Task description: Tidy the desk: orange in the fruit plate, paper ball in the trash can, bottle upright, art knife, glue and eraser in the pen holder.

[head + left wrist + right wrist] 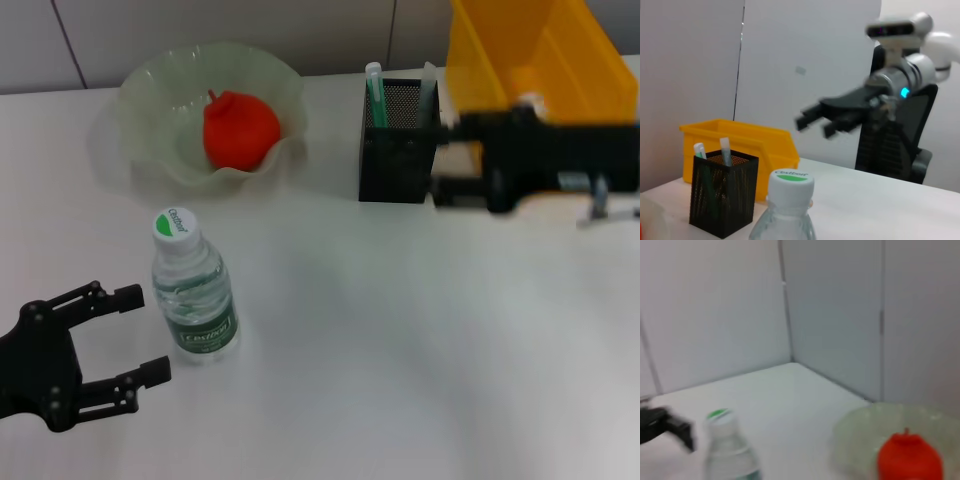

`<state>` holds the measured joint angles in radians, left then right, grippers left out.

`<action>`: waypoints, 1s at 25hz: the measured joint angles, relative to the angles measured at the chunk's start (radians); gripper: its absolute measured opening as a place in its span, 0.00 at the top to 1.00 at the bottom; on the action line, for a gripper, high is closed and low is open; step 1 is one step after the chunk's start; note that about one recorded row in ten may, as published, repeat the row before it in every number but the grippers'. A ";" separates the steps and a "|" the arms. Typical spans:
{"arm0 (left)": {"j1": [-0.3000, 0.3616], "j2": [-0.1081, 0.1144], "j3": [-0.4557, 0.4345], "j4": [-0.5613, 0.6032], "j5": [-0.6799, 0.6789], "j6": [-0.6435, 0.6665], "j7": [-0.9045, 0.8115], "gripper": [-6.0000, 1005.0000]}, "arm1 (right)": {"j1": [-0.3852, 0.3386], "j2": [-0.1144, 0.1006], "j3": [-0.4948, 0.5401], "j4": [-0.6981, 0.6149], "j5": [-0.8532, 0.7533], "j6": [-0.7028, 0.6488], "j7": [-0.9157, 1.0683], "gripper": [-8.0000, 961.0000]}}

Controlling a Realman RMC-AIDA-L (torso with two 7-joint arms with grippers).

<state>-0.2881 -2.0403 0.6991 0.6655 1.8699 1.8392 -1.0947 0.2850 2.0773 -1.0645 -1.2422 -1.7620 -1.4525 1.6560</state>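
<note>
An orange [240, 130] lies in the translucent green fruit plate [150, 100] at the back left; both also show in the right wrist view, orange [909, 456] and plate [865, 427]. A clear bottle [193, 290] with a green-white cap stands upright at the front left. My left gripper [148, 333] is open and empty just left of the bottle. The black mesh pen holder [395, 140] holds a green-white stick [375, 90] and a white item [428, 85]. My right gripper [440, 160] is open beside the holder's right side and looks empty in the left wrist view [814, 126]. A paper ball shows at the yellow bin.
A yellow bin [540, 50] stands at the back right behind the right arm, next to the pen holder [722, 200]. The bottle [787, 210] fills the near part of the left wrist view. A grey wall runs along the table's far edge.
</note>
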 joint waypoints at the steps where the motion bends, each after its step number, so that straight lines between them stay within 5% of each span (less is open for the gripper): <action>1: 0.000 0.000 0.000 0.000 0.000 0.000 0.000 0.16 | 0.000 0.000 0.000 0.000 0.000 0.000 0.000 0.35; 4: 0.001 0.007 0.005 0.000 0.002 0.010 -0.007 0.16 | -0.064 0.001 0.020 0.078 0.063 -0.076 -0.125 0.35; 10: 0.003 -0.007 0.004 -0.004 0.044 -0.008 -0.003 0.16 | -0.077 -0.007 0.169 0.322 0.063 -0.292 -0.372 0.35; 25: 0.009 -0.019 0.007 -0.030 0.094 -0.043 -0.007 0.16 | -0.088 -0.002 0.186 0.389 -0.088 -0.353 -0.480 0.35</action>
<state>-0.2791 -2.0591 0.7056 0.6354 1.9641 1.7961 -1.1017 0.1969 2.0755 -0.8784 -0.8532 -1.8496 -1.8056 1.1761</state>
